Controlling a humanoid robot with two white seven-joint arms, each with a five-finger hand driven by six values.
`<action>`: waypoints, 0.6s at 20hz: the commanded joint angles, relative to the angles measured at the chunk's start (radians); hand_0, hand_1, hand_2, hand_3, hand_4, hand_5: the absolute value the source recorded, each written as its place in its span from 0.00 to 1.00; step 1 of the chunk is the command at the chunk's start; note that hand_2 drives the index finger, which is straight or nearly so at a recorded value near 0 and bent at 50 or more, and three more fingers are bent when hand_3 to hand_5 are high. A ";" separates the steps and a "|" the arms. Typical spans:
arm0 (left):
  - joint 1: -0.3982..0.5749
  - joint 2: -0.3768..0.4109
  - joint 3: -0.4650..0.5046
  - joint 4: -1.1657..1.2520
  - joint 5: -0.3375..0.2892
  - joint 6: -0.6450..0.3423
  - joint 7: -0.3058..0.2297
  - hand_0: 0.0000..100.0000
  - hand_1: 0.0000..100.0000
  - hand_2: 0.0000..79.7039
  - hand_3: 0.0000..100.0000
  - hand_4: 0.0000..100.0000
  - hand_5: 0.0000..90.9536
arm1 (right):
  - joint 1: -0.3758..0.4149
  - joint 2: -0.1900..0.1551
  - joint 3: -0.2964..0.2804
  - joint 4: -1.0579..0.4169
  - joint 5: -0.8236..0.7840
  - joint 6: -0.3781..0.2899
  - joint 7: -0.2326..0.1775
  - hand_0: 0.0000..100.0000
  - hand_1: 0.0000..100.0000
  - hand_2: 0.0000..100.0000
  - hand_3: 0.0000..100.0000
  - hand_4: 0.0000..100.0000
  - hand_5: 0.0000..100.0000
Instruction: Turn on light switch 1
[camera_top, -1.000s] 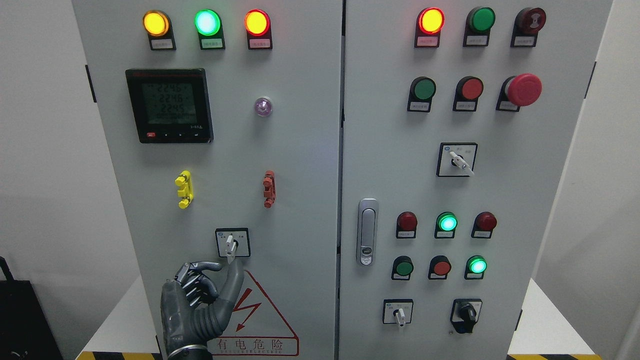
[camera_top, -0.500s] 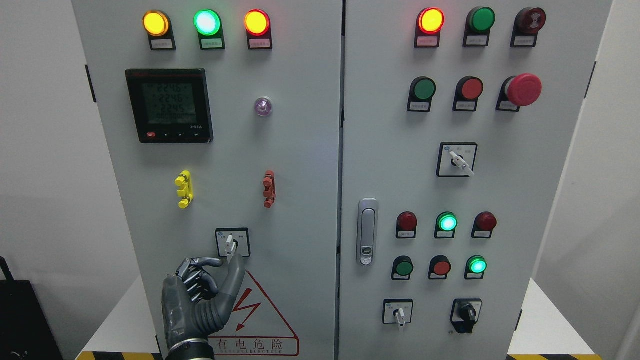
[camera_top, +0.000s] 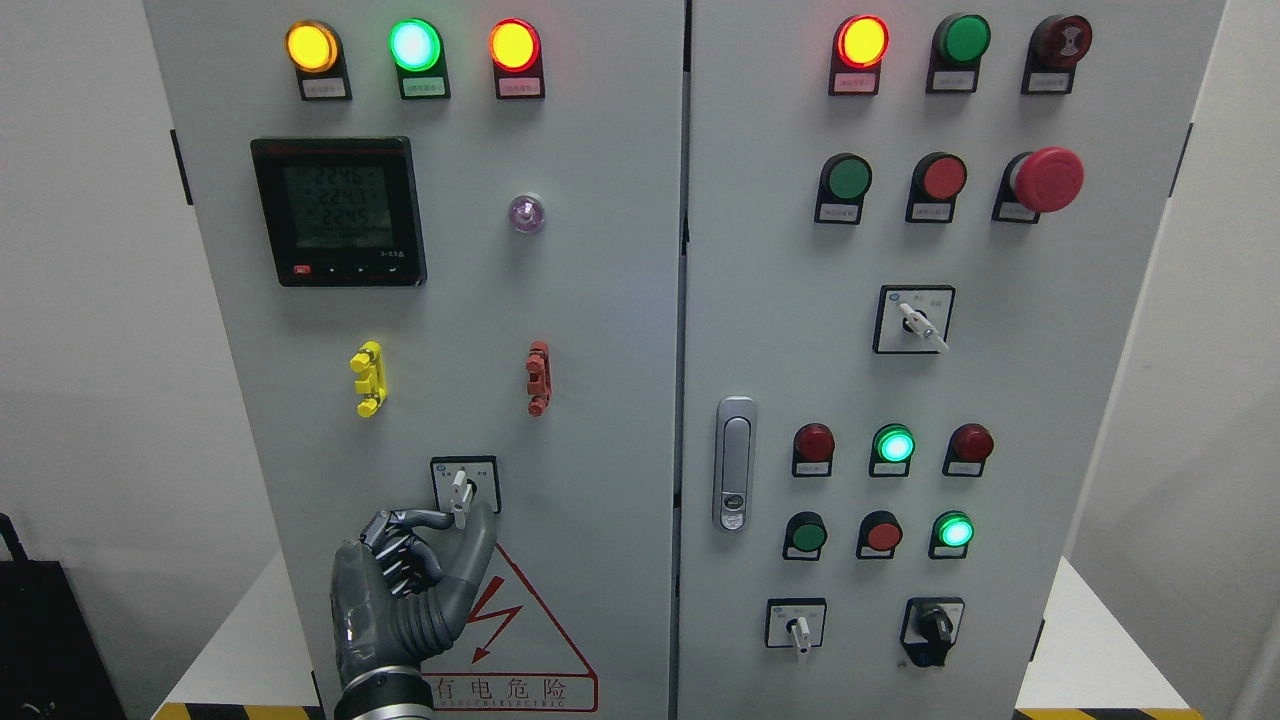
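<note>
The rotary switch (camera_top: 464, 485) sits low on the left cabinet door (camera_top: 600, 330), in a black-framed square plate. Its white lever points straight down. My left hand (camera_top: 462, 517) comes up from the bottom edge just below it. The index fingertip (camera_top: 440, 518) touches the lever's lower end from the left. The thumb (camera_top: 481, 535) stands against it on the right, so the two pinch the lever tip. The other fingers are curled into the palm. My right hand does not show.
Yellow (camera_top: 367, 378) and red (camera_top: 538, 377) clips sit above the switch, and a meter display (camera_top: 340, 212) is higher up. A red warning triangle (camera_top: 520, 625) lies right of my wrist. The right door carries a handle (camera_top: 735, 463), lamps, buttons and other rotary switches (camera_top: 914, 320).
My left hand has risen a little and shifted right. The index finger and thumb have moved from below the lever to either side of its lower end. The lever has not turned.
</note>
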 joint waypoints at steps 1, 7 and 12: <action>-0.013 -0.006 -0.001 -0.001 0.000 0.004 0.001 0.09 0.67 0.71 1.00 0.97 0.96 | 0.000 0.000 -0.001 0.000 0.000 0.000 0.000 0.00 0.00 0.00 0.00 0.00 0.00; -0.013 -0.006 -0.002 -0.001 0.000 0.012 0.002 0.10 0.67 0.71 1.00 0.97 0.97 | 0.000 -0.001 0.000 0.000 0.000 0.000 0.000 0.00 0.00 0.00 0.00 0.00 0.00; -0.021 -0.007 -0.001 -0.002 -0.002 0.041 0.004 0.10 0.66 0.72 1.00 0.97 0.97 | 0.000 0.000 -0.001 0.000 0.000 0.000 0.000 0.00 0.00 0.00 0.00 0.00 0.00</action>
